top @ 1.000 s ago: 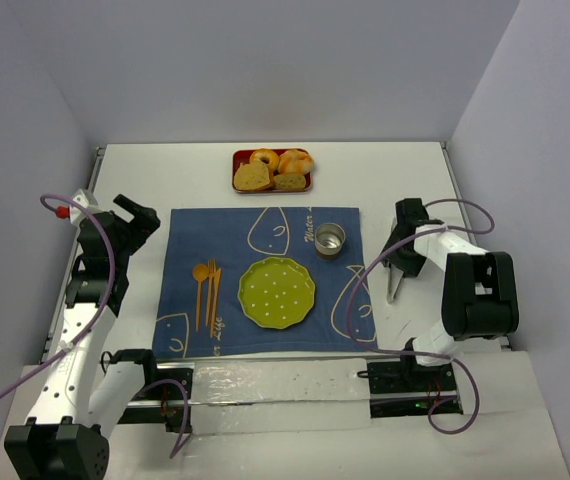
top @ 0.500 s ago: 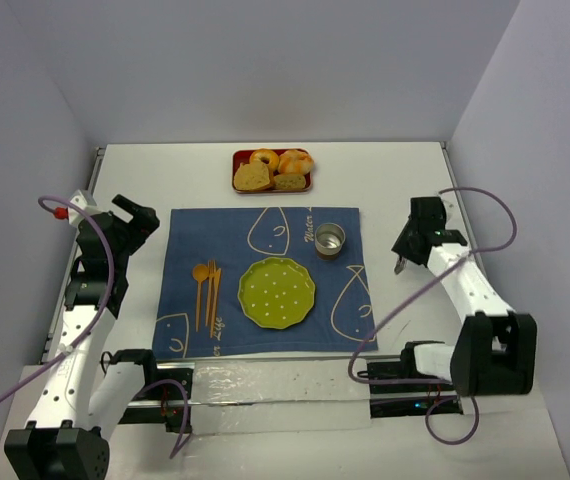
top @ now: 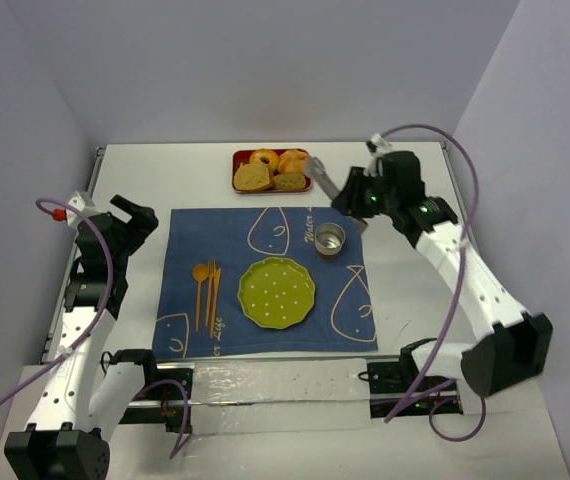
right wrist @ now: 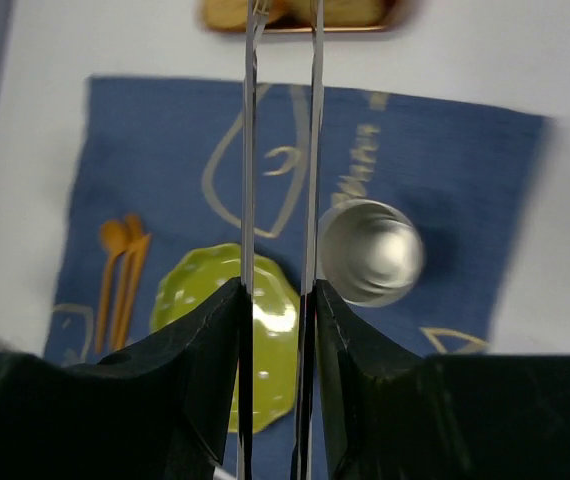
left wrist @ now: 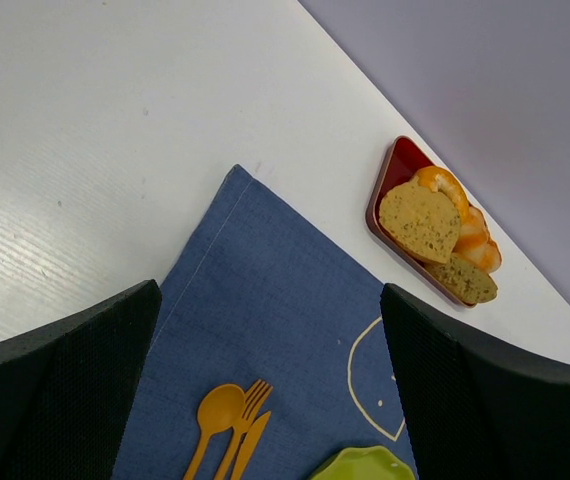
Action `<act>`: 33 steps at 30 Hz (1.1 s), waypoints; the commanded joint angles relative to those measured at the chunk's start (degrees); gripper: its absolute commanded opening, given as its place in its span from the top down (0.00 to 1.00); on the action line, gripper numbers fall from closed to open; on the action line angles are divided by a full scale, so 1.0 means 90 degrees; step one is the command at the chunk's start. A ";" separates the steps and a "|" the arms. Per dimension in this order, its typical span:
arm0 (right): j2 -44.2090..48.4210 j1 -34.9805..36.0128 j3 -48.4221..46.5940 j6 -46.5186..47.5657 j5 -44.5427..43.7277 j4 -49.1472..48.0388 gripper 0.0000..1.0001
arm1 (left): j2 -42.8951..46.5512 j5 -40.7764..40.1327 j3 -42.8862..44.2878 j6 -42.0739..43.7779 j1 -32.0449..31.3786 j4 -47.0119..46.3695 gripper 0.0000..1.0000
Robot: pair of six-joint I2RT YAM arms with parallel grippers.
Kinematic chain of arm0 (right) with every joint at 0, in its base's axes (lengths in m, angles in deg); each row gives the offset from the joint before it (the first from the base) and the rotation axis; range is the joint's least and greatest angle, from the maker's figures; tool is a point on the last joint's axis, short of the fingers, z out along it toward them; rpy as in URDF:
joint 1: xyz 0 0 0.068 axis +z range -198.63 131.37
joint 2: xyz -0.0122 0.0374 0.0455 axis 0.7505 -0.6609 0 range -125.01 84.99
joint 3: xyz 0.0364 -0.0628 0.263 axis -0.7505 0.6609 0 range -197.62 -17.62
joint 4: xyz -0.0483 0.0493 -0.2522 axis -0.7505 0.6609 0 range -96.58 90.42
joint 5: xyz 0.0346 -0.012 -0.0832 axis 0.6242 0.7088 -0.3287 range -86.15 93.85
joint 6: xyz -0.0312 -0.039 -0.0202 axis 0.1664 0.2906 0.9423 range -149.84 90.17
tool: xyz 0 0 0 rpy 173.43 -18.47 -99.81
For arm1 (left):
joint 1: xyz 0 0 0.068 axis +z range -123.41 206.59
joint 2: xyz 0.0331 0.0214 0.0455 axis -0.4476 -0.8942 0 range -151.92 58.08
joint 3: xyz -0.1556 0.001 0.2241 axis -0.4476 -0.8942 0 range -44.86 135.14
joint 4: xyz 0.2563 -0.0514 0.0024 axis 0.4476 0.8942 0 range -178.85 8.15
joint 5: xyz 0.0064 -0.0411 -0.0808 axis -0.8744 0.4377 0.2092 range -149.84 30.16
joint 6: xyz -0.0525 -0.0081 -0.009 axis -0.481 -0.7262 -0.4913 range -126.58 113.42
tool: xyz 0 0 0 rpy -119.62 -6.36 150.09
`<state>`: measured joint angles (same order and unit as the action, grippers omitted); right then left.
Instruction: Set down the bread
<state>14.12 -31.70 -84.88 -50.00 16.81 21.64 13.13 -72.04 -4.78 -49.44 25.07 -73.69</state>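
Nothing placed yet — the flat tan toast slice (top: 253, 177) sits in the red rectangular tray (top: 234, 175), the scalloped green plate (top: 276, 292) is bare, and my right gripper (top: 315, 166) is narrow and holding metal tongs near the tray.

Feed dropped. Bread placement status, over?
Left pincer open, empty. Right pincer narrowly open, holding metal tongs, tips at red rectangular tray. Tan square bread slice in tray, ungripped. Ring donut and glossy bun crowd it.

The blue mat (top: 180, 250) has pale writing on it. Just left of the metal cup (top: 329, 239), the word "Water" runs sideways. Near the orange spoon and fork (top: 206, 290), on their near side, it says "Life". In the right wrist view "Water" is blurry but still readable.
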 commanded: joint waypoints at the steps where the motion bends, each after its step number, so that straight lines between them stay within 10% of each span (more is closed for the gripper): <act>1: -0.1027 0.0401 -0.0759 0.0267 0.0849 -0.0283 0.58 | 0.0085 -0.0078 0.0073 -0.0045 -0.0007 0.0078 0.01; 12: -0.3883 0.0616 -0.3229 0.0190 0.1005 0.0146 0.51 | 0.0108 -0.0021 0.0046 -0.0059 -0.0007 0.0050 0.01; 33: -0.4000 0.0531 -0.2723 0.0296 0.0879 0.0262 0.43 | 0.0053 0.0006 0.0059 -0.0062 -0.0007 0.0046 0.01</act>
<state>-23.10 -26.46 -109.25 -47.93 23.88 24.62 13.37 -72.05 -4.78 -49.67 25.07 -72.71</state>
